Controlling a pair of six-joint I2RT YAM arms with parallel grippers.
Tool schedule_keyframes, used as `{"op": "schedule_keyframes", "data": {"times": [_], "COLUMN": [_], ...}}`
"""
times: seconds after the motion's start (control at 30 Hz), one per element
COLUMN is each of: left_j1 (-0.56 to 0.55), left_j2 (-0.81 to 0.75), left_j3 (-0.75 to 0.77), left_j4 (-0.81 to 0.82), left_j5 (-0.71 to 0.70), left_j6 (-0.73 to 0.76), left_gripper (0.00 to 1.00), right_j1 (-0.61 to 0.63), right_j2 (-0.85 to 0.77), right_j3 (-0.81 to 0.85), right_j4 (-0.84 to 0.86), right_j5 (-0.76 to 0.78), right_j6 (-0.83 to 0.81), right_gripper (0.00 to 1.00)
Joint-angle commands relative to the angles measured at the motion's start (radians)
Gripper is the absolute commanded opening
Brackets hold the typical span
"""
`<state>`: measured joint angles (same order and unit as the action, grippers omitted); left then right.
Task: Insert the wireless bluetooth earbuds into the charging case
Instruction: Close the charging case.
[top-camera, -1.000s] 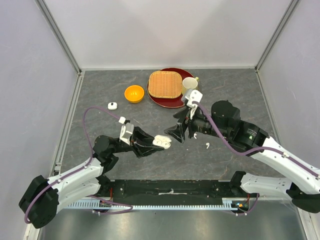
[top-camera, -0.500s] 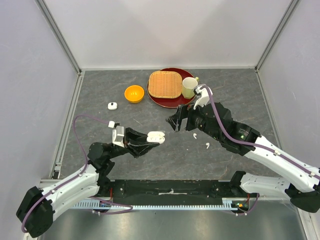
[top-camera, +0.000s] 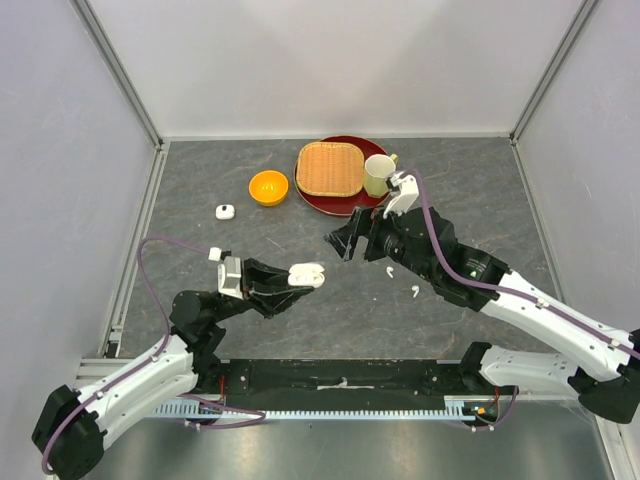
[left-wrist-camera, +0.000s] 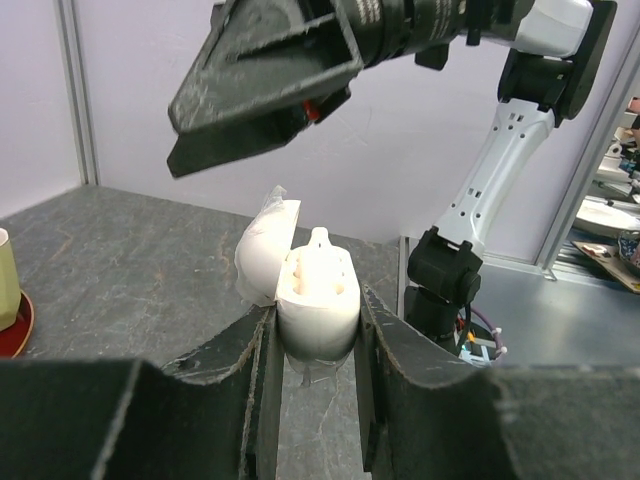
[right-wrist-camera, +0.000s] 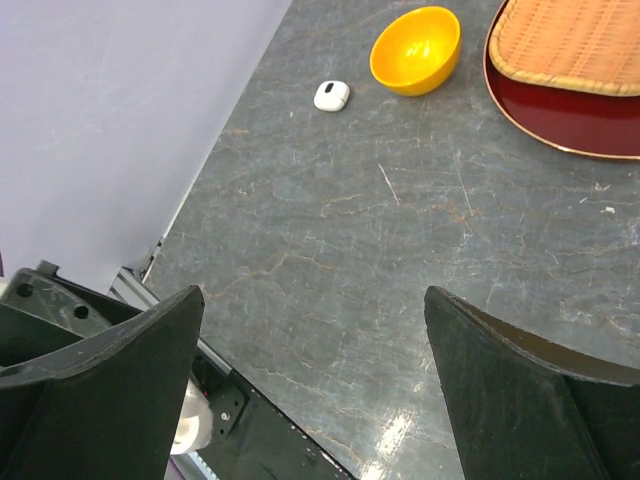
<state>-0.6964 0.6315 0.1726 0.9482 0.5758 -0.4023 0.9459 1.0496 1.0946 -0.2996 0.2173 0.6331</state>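
locate two loose earbuds (top-camera: 390, 270) on the table (top-camera: 200, 170), near each other and just beside the right arm, both ungripped. find the charging case (left-wrist-camera: 316, 300) well to the left of them, raised off the table, with lid (left-wrist-camera: 266, 245) swung open and cavity facing up. note a white nub standing in the cavity, probably a bud already seated, though hard to confirm. read the left gripper (top-camera: 300, 281) as clamped on the case body, pads (left-wrist-camera: 385, 365) pressing both flanks. read the right gripper (top-camera: 345, 244) as spread wide and empty, hanging near the case and higher than it. disregard the second small white case (top-camera: 225, 211), the orange bowl (top-camera: 268, 187), the woven tray (top-camera: 331, 168) on the red plate (top-camera: 350, 208) and the cup (top-camera: 378, 176) further back.

expect trouble at the pick: tiny, glossy, rounded — likely to squirt out from closing fingers or skate across the table. expect misalignment at insertion too — wrong stem orientation or wrong socket, jamming on the rim. avoid knocking the lid shut or twisting the case in its narrow grip.
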Motion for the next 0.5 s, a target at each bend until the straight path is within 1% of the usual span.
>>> {"op": "schedule_keyframes", "data": {"times": [0.0, 0.13, 0.23, 0.47], "left_j1": [-0.003, -0.003, -0.003, -0.003], "left_j2": [-0.032, -0.02, -0.006, 0.017], "left_j3": [-0.015, -0.01, 0.005, 0.018], "left_j4": [0.007, 0.008, -0.003, -0.002], "left_j5": [-0.03, -0.022, -0.01, -0.014], "left_j6": [0.036, 0.037, 0.037, 0.036], "left_gripper": [0.02, 0.02, 0.02, 0.02], "right_j1": [-0.001, -0.001, -0.001, -0.001], "right_j2": [0.024, 0.082, 0.121, 0.142], "right_j3": [-0.015, -0.009, -0.015, -0.021], "right_j4": [0.082, 0.091, 0.111, 0.117], "right_j5": [-0.077, -0.183, -0.216, -0.275], "right_j6": [0.004, 0.014, 0.023, -0.012], "right_gripper": [0.98, 0.98, 0.98, 0.98]}}
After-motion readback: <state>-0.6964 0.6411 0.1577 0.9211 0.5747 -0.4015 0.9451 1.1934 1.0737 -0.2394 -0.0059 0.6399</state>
